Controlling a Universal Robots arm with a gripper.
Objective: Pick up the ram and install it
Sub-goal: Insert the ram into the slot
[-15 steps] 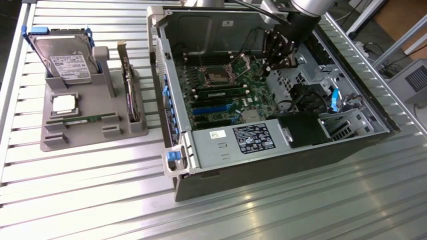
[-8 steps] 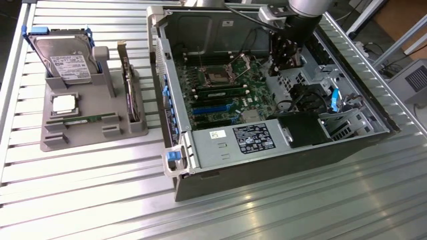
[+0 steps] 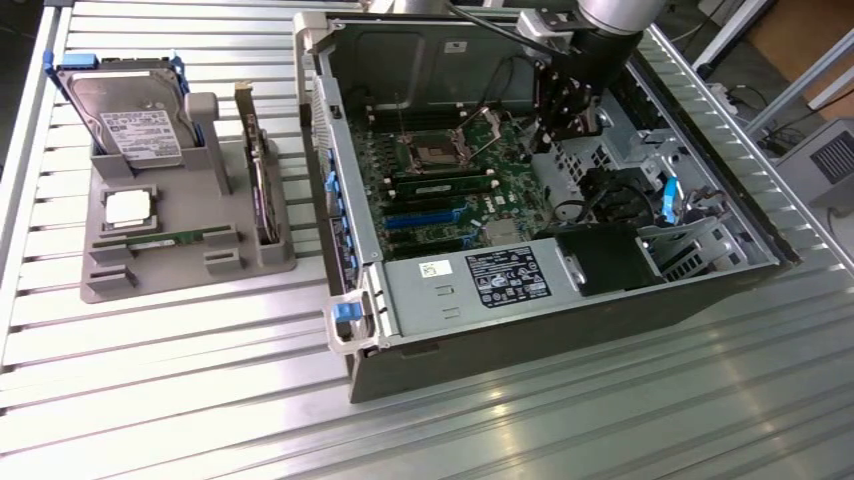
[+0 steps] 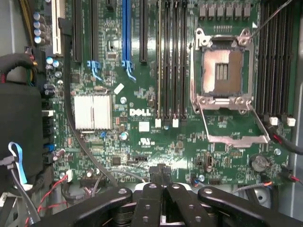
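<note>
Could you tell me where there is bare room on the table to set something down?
The ribbed table is bare in front of the computer case and below the grey parts holder. Inside the case it is crowded: motherboard, cables, power supply.

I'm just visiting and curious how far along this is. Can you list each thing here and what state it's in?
gripper: shut, empty, above the motherboard.
ram: lying in the grey holder, not picked up.
computer case: side open, lying on the table.
CPU socket: empty, latch frame swung open.
hard drive: standing upright in the holder.
CPU chip: lying flat in the holder.
expansion card: standing on edge in the holder.
</note>
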